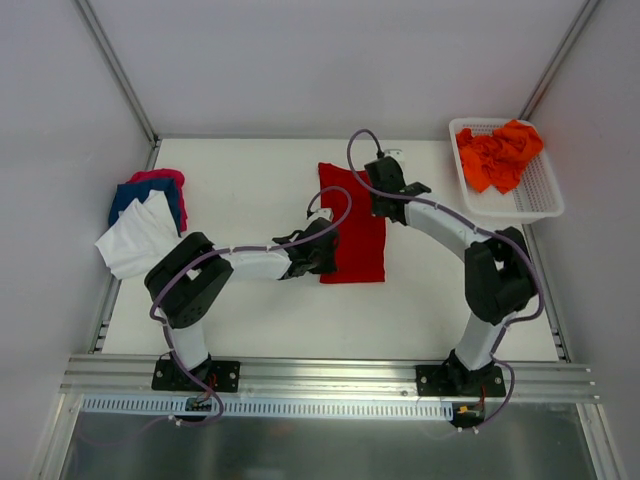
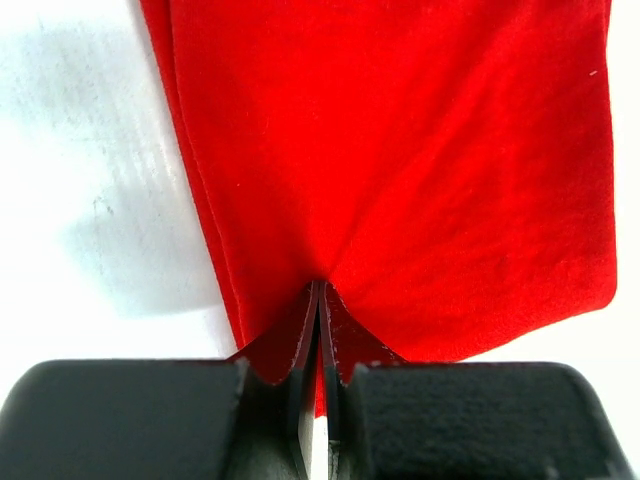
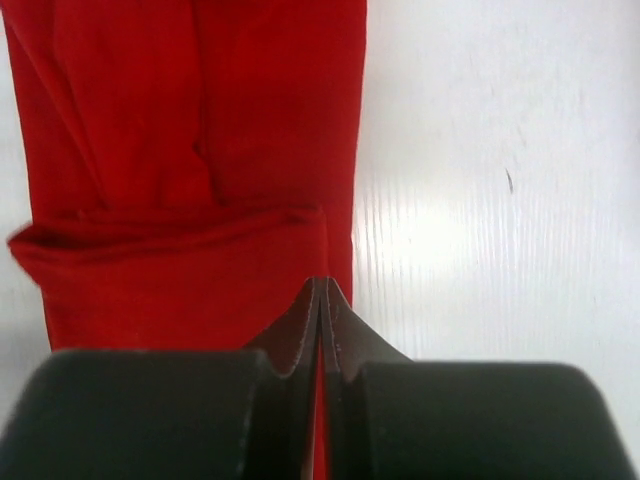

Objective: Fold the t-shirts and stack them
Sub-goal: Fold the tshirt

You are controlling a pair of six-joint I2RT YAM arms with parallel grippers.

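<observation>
While flat on table point(image 1: 250, 190), red tee point(image 1: 356, 240) nipped near-left by closed L jaws, closed R jaws hovering above right edge

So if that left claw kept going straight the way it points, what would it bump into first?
The red t-shirt: the left gripper is shut on its edge, so going straight on would push into more of that cloth on the table. Beyond it, depth is unclear.

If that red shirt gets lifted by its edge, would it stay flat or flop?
Probably flop: the red t-shirt puckers where the left end effector pinches it. Likely light, since it looks thin. Its folded layers near the right end effector may slip apart.
</observation>
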